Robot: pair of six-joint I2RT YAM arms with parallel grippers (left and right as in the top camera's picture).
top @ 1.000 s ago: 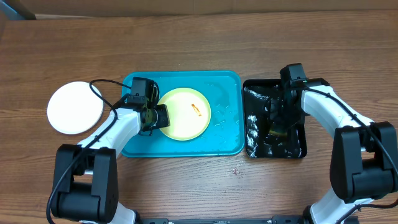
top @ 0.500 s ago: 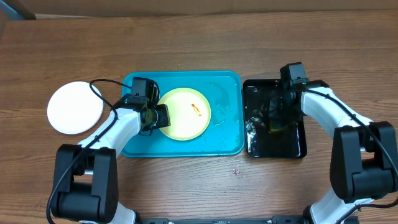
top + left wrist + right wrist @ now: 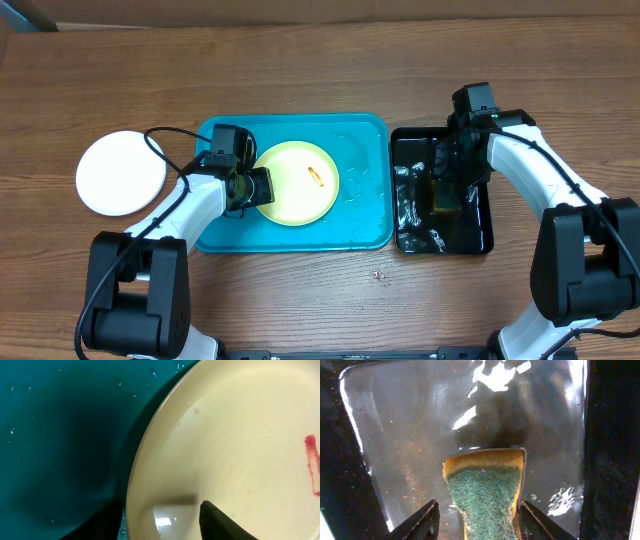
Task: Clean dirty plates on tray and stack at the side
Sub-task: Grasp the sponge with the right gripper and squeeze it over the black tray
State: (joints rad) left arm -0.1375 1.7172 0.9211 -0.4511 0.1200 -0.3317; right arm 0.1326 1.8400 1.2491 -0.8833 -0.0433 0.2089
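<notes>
A pale yellow-green plate (image 3: 295, 182) with an orange smear (image 3: 315, 176) lies in the turquoise tray (image 3: 360, 228). My left gripper (image 3: 258, 186) stands open astride its left rim. In the left wrist view one finger rests on the plate (image 3: 240, 445) and the other is outside the rim over the tray (image 3: 60, 435), with the gripper (image 3: 160, 525) unclamped. A white plate (image 3: 121, 172) sits on the table left of the tray. My right gripper (image 3: 477, 522) is open around a green-and-yellow sponge (image 3: 485, 492). Its right finger touches the sponge and its left finger stands apart.
The black tray (image 3: 477, 236) right of the turquoise one holds shallow water, and the sponge (image 3: 445, 197) lies in it under my right gripper (image 3: 447, 190). Its wet floor (image 3: 410, 435) glints. Bare wooden table surrounds both trays.
My right gripper was already open half a second ago and has risen since, and the water glints in the black tray shifted. The left arm and the plate have not moved.
</notes>
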